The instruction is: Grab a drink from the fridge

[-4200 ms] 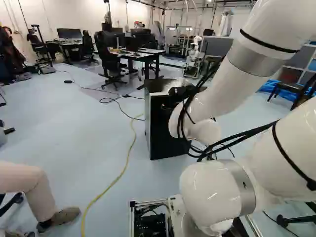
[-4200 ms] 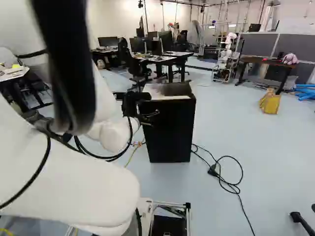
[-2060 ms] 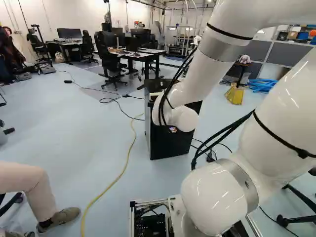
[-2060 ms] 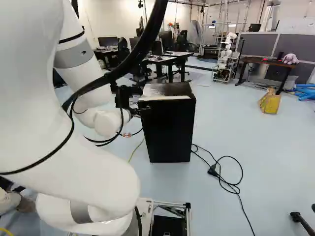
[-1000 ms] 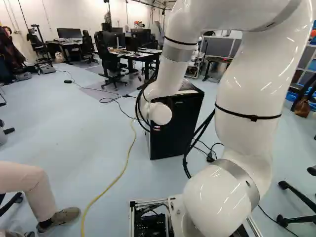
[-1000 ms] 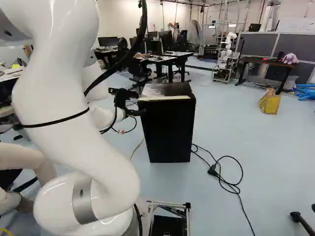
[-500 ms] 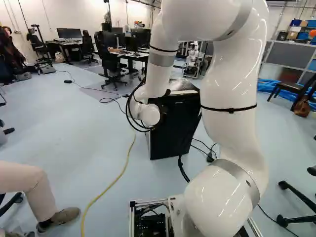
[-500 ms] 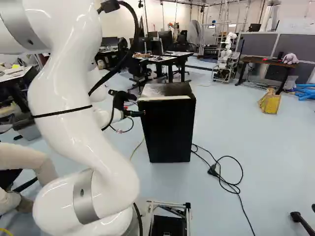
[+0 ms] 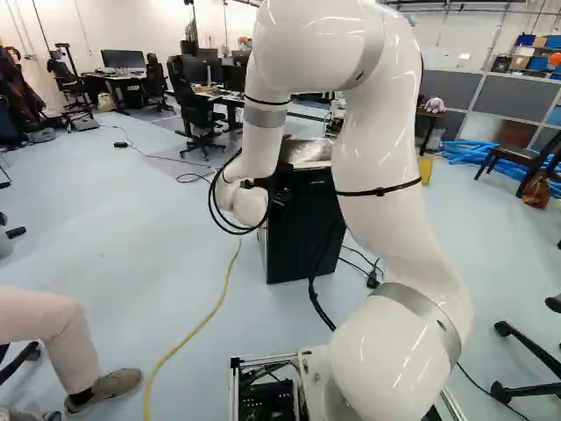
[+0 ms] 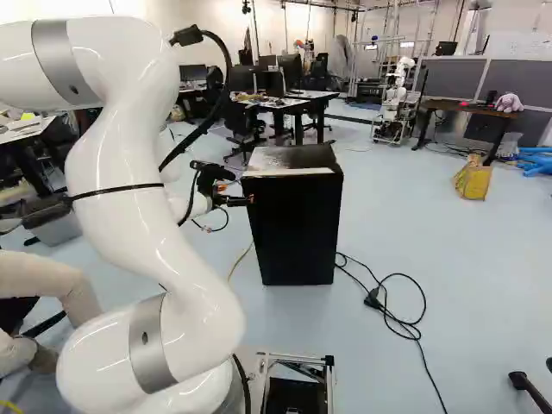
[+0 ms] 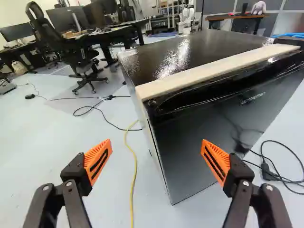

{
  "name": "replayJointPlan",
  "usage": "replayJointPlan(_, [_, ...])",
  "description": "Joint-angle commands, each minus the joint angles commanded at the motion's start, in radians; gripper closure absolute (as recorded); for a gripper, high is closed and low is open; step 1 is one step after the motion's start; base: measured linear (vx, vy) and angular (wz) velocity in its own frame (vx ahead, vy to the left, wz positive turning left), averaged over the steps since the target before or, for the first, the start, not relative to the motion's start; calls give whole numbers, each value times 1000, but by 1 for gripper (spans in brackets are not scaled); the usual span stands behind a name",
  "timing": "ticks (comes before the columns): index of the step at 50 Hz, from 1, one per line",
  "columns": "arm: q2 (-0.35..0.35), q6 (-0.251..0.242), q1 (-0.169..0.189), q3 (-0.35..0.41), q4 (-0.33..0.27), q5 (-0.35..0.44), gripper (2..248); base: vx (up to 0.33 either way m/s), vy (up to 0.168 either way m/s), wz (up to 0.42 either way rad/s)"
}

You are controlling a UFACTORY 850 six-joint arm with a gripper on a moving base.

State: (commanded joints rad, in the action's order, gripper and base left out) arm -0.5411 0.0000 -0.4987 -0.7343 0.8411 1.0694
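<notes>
Wrist view: end effector (image 10: 241, 191) spread, fridge edge (image 11: 163, 164) ahead between its fingers (image 11: 98, 161).

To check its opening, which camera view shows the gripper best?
The wrist view: the gripper shows both orange pads, wide apart. The right base view shows it small, near the fridge; in the left base view the arm mostly hides it.

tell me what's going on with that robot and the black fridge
A white robot arm is reaching toward the black fridge, apparently to get a drink. Its hand is open and empty, with the fridge's near upright edge ahead of the gap between its orange-padded fingers. The door looks shut, and nothing is gripped. No drink is in sight, so the door probably has to be opened first.
</notes>
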Motion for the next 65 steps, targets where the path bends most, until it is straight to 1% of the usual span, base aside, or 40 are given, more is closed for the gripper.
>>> replayJointPlan(33, [-84,0,-67,-126,229,108,3,0,0,0])
replayJointPlan(49, [-98,0,-106,-148,342,167,3,0,0,0])
replayJointPlan(56, [-107,0,-116,-154,386,193,3,0,0,0])
replayJointPlan(65, [-133,0,-121,-163,410,207,3,0,0,0])
